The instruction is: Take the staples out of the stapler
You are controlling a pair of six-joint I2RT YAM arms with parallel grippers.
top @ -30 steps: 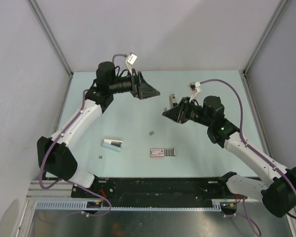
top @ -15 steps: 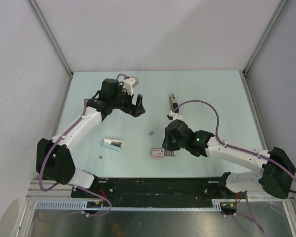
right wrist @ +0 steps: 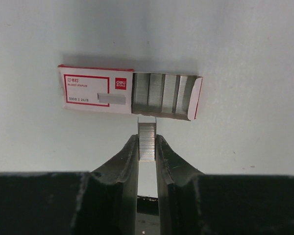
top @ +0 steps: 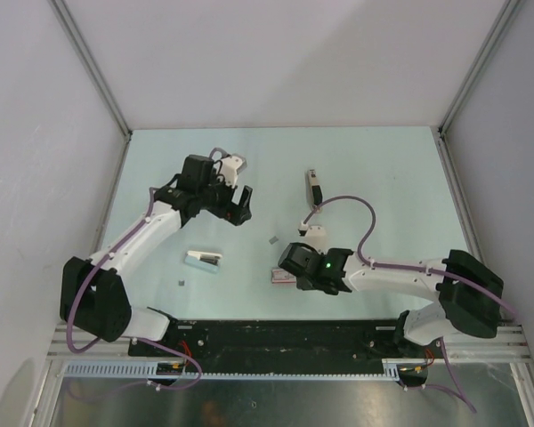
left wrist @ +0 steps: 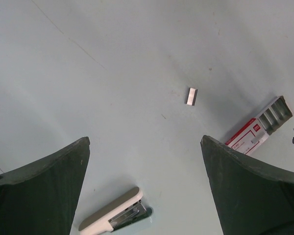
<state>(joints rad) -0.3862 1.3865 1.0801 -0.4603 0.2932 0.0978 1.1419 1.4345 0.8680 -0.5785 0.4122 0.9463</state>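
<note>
Right jaws around staple strip [right wrist: 147, 142]

Staple strip [right wrist: 147, 142] just before staple box [right wrist: 95, 91]

Red-white box [right wrist: 95, 90] open, tray slid out; white-teal oblong [top: 203, 260] well apart.

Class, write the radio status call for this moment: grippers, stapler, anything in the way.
Left gripper open, empty. Right gripper shut on staple strip beside staple box. Stapler lying free, apart from both. Nothing in the way.
</note>
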